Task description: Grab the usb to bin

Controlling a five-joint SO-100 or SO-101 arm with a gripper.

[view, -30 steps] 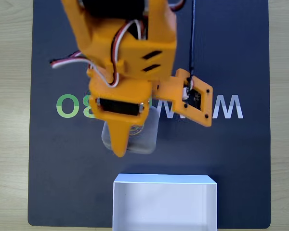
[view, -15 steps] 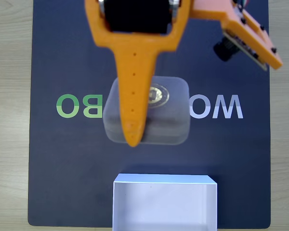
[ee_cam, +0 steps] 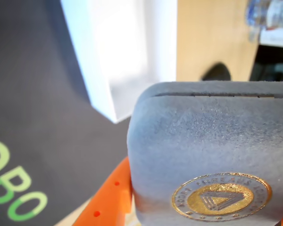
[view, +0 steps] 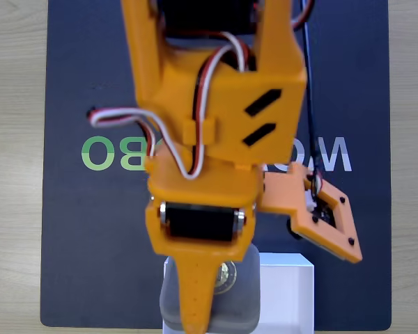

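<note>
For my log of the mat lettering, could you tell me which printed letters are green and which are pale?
The green letters sit left of the arm in the fixed view; the pale grey ones lie to its right on the dark mat.

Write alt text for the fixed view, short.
An orange robot arm reaches down the frame, its pincer holding the grey usb with a gold emblem over the left part of the white bin. Beneath lies a dark mat with green and white lettering on a wooden table.
</note>
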